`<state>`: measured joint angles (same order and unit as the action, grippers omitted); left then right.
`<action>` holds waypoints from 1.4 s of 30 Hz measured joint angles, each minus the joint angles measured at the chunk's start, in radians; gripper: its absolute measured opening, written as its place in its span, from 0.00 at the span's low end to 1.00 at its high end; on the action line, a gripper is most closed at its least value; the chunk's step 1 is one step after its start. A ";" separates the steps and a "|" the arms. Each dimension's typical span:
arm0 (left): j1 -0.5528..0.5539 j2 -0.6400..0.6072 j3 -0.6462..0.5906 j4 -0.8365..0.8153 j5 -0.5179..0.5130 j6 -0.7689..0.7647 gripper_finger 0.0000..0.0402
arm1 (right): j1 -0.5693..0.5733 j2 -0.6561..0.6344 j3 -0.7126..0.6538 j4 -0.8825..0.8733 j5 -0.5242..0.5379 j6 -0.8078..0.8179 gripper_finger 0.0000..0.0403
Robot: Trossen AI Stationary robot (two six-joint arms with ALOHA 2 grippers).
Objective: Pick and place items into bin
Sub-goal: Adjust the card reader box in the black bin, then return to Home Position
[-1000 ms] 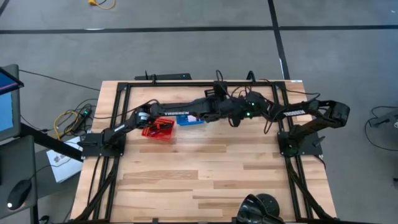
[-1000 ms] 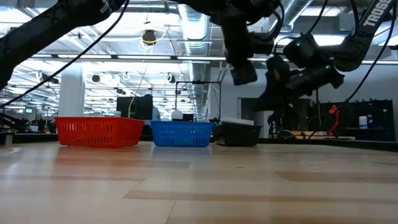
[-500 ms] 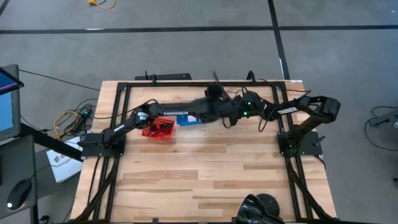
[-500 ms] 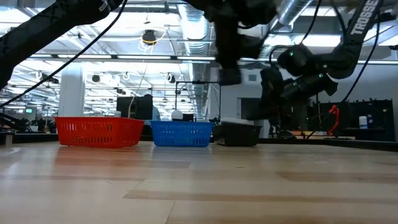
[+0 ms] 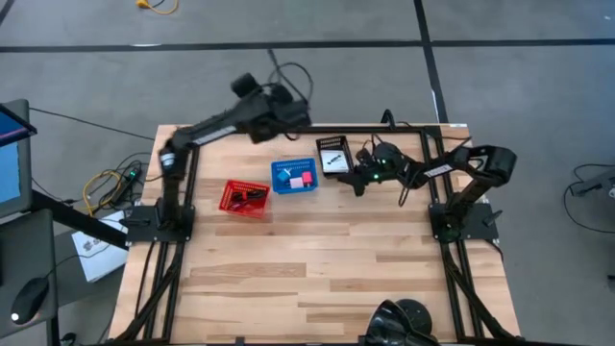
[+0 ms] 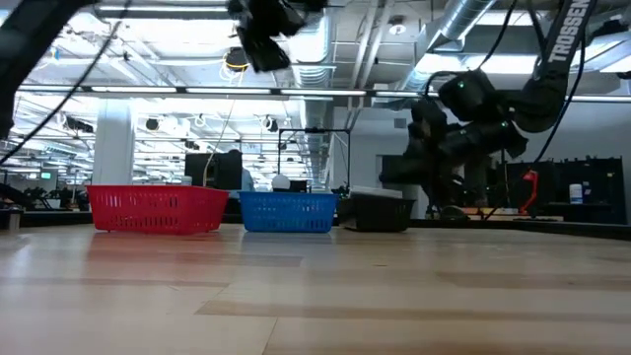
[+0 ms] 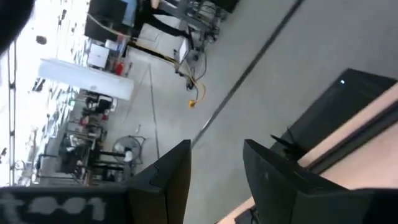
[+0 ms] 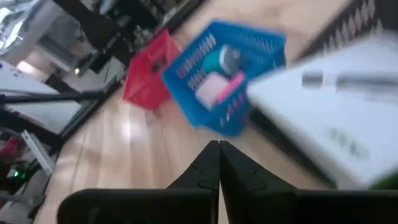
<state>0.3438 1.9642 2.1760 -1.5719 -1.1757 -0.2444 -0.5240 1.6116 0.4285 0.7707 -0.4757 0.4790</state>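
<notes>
Three perforated baskets stand in a row near the table's far edge. The red basket holds a dark red cord. In the blue basket lie pink cubes and a bluish piece. The black basket carries the white card packet with its black pen shape. My right gripper is shut and hovers low, just right of the black basket. My left gripper is open and raised high over the far edge.
Black frame rails run along the table's far edge and both sides. The wide wooden table top toward the near edge carries nothing. Cables sit on the floor and a monitor stands raised off the table's left side.
My left arm has swung up and away from above the baskets toward the far left, so it now stands high over the far edge and all three baskets show. My right gripper has barely moved.
</notes>
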 joint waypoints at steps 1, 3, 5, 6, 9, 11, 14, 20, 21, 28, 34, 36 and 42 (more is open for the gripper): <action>0.004 -0.032 -0.019 0.000 -0.009 -0.003 0.35 | -0.002 -0.002 0.009 0.002 0.003 -0.004 0.00; 0.011 -0.090 -0.048 0.001 -0.022 -0.003 0.35 | -0.010 -0.002 0.028 -0.005 0.007 -0.009 0.00; 0.021 -0.146 -0.065 0.002 -0.056 -0.013 0.35 | -0.016 0.014 0.061 -0.008 0.011 -0.012 0.00; 0.023 -0.171 -0.070 0.000 -0.077 -0.028 0.35 | -0.018 0.029 0.083 -0.005 0.012 -0.012 0.00; 0.034 -0.224 -0.086 -0.001 -0.126 -0.070 0.35 | -0.010 0.089 0.145 -0.042 0.006 -0.009 0.00; 0.037 -0.241 -0.091 0.001 -0.141 -0.084 0.35 | 0.002 0.135 0.186 -0.104 0.003 -0.009 0.00; 0.048 -0.253 -0.091 0.001 -0.174 -0.085 0.35 | 0.012 0.190 0.246 -0.184 0.001 -0.012 0.00; 0.089 -0.245 -0.091 0.001 -0.194 -0.071 0.35 | 0.004 0.211 0.315 -0.203 0.002 -0.015 0.00; 0.095 -0.244 -0.091 0.001 -0.192 -0.067 0.35 | 0.004 0.203 0.320 -0.203 0.002 -0.016 0.00; 0.125 -0.236 -0.091 0.001 -0.178 -0.016 0.35 | -0.004 0.174 0.365 -0.341 0.007 -0.065 0.00; 0.133 -0.236 -0.091 0.001 -0.175 -0.012 0.35 | -0.009 0.174 0.408 -0.493 0.075 -0.174 0.00; 0.134 -0.236 -0.091 0.001 -0.174 -0.012 0.35 | -0.009 0.174 0.431 -0.534 0.111 -0.209 0.00; 0.134 -0.236 -0.091 0.001 -0.174 -0.001 0.35 | -0.020 0.174 0.506 -0.706 0.231 -0.284 0.00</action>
<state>0.4778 1.7279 2.0850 -1.5711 -1.3495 -0.2451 -0.5439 1.7859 0.9340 0.0645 -0.2442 0.1954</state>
